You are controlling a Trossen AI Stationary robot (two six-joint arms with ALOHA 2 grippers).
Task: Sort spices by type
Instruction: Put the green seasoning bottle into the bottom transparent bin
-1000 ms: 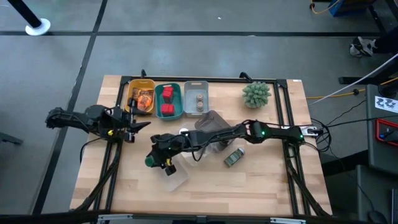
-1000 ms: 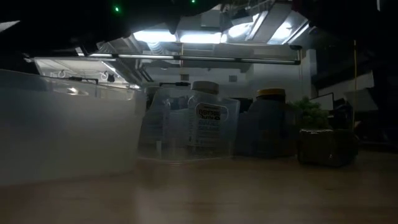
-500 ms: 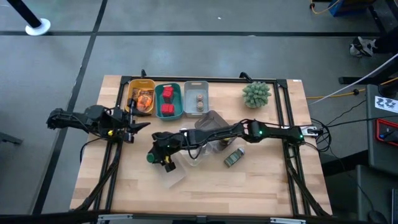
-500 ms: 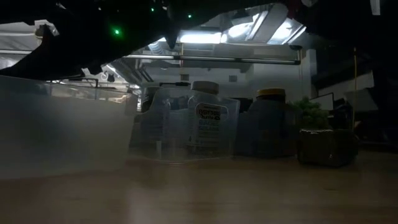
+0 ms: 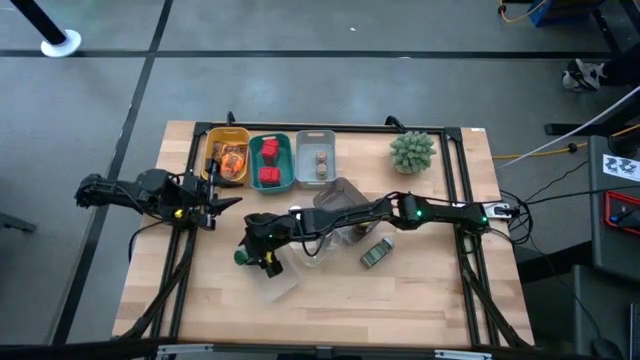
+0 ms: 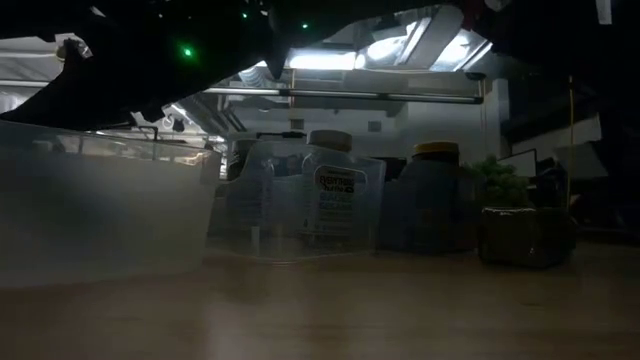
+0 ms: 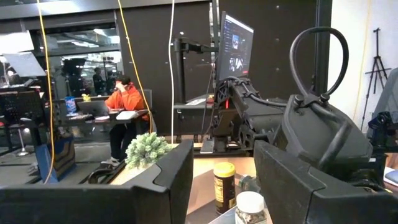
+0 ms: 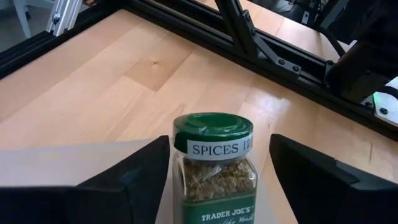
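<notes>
- The right gripper [image 5: 262, 262], with a green-capped spice jar [image 8: 214, 163] standing between its spread fingers, crept slightly toward 12 o'clock over the clear tray [image 5: 283, 279].
- In the low view, the clear tray's near wall [image 6: 105, 215] drew back toward 9 o'clock, baring more tabletop.

Three small bins are counted at the table's far edge: one yellow bin [image 5: 226, 155], one teal bin [image 5: 270, 162] and one grey bin [image 5: 316, 158]. Two red cubes [image 5: 268, 163] are seen in the teal one, and two tiny jars [image 5: 321, 163] in the grey one. One green-lidded spice jar [image 8: 214, 167], one jar lying flat [image 5: 376, 254] and one spiky plant [image 5: 412, 151] are counted.
</notes>
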